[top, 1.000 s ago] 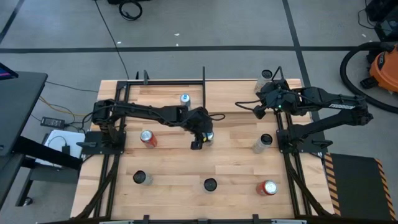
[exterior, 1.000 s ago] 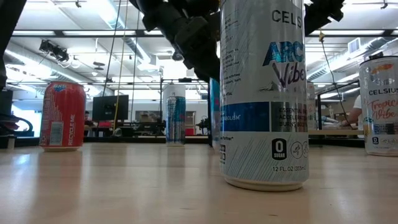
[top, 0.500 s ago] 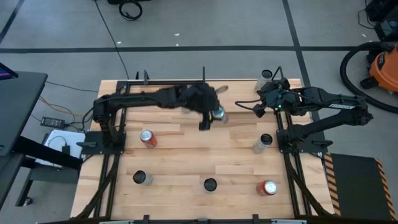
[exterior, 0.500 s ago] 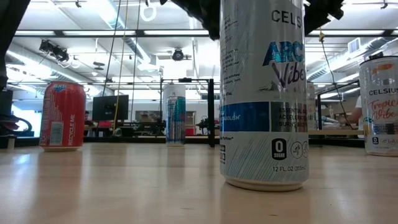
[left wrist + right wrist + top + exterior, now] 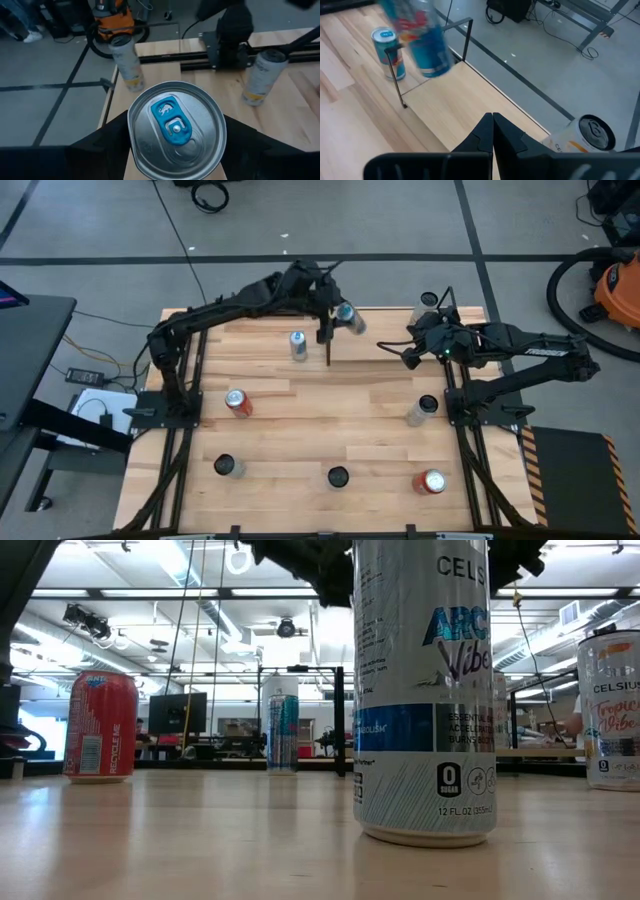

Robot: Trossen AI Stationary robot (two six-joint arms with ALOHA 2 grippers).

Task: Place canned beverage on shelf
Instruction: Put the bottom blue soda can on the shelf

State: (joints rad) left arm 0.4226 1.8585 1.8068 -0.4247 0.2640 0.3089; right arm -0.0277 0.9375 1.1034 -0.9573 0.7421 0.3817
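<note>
**Can carried in the air at the corner of the shelf**

The left claw (image 5: 340, 315) is seen in the high view over the far part of the table (image 5: 330, 430), and a blue-tabbed can (image 5: 349, 317) is grasped in it. The can is lifted off the surface and tilted, just beside the left-hand black rod of the shelf (image 5: 262, 332). In the left wrist view the silver top of this can (image 5: 176, 131) fills the middle of the picture, with a dark finger (image 5: 105, 142) pressed against each side of it. In the right wrist view the same can (image 5: 429, 47) appears blurred, so its label cannot be read with certainty.

On the pale panel of the shelf a second can (image 5: 298, 344) stands upright, well apart from the held one.

The right claw (image 5: 408, 355) is held over the right part of the table, near a pale can (image 5: 427, 303) at the far right corner. Its fingers (image 5: 492, 131) are pressed together in the right wrist view, with nothing between them.

A red can (image 5: 236, 402) stands on the left of the table, and in the low view a tall white and blue can (image 5: 424, 690) is seen nearest to the camera
</note>
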